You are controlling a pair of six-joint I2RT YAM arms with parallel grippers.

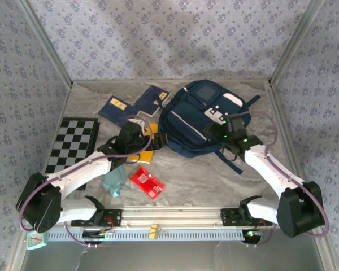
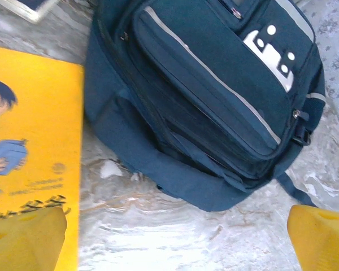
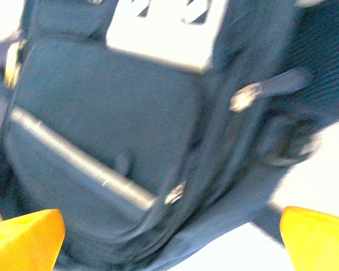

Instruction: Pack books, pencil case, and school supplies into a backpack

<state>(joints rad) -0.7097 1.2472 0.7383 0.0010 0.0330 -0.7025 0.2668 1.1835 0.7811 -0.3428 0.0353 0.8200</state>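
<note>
Backpack: navy, white patches, pale trim, lying flat right of the worktop's middle, apparently zipped. Left gripper, beside it, and right gripper, above it: both wide open, empty. Your risk: pinch loose fabric instead of a zip pull and it slides onto the yellow book just beside it.

Three books: navy book, second navy book (both at eleven o'clock), yellow book. One backpack, one pencil case, one red packet, one checkerboard at nine o'clock.
</note>
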